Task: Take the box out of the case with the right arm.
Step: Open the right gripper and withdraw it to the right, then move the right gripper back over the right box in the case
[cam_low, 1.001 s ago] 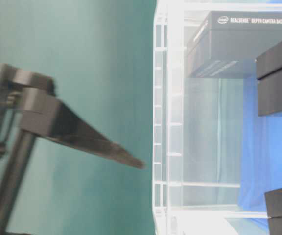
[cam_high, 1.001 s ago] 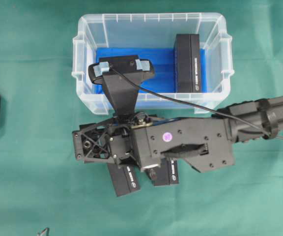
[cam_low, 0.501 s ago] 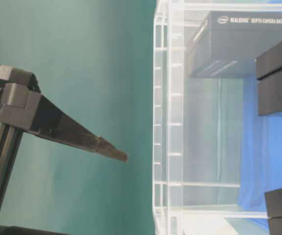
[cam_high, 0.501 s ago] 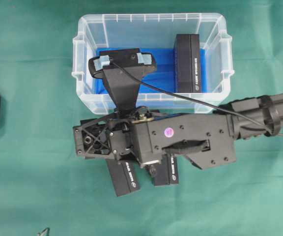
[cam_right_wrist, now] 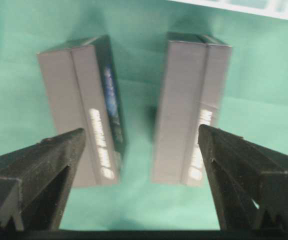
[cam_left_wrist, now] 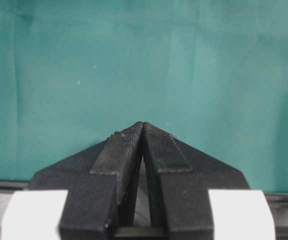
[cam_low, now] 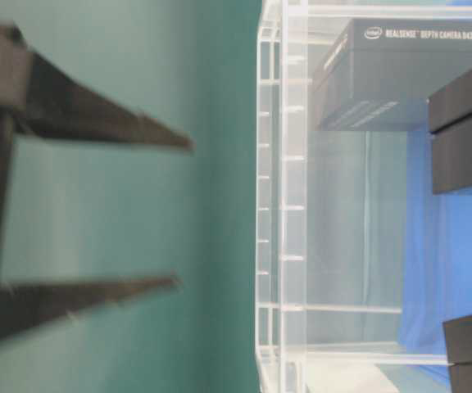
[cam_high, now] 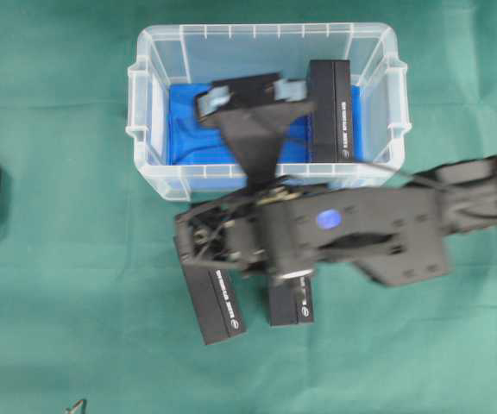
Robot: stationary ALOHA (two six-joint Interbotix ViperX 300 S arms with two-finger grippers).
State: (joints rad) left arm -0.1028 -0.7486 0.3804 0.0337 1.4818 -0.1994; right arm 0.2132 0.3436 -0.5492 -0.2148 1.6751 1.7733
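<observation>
Right gripper [cam_right_wrist: 141,145] jaws wide, empty, above two boxes already on the cloth [cam_high: 59,285]. Remaining box [cam_high: 330,110] stands in the case [cam_high: 149,168], right end. It should clear the rim, then straddle the narrow faces. Left gripper [cam_left_wrist: 143,131] jaws pressed together, idle.

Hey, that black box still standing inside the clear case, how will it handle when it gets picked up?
The black box probably stays stiff: its edges look crisp. It stands on a narrow side, so a nudge might tip it. Its smooth faces may prove slippery in the right pincer.
</observation>
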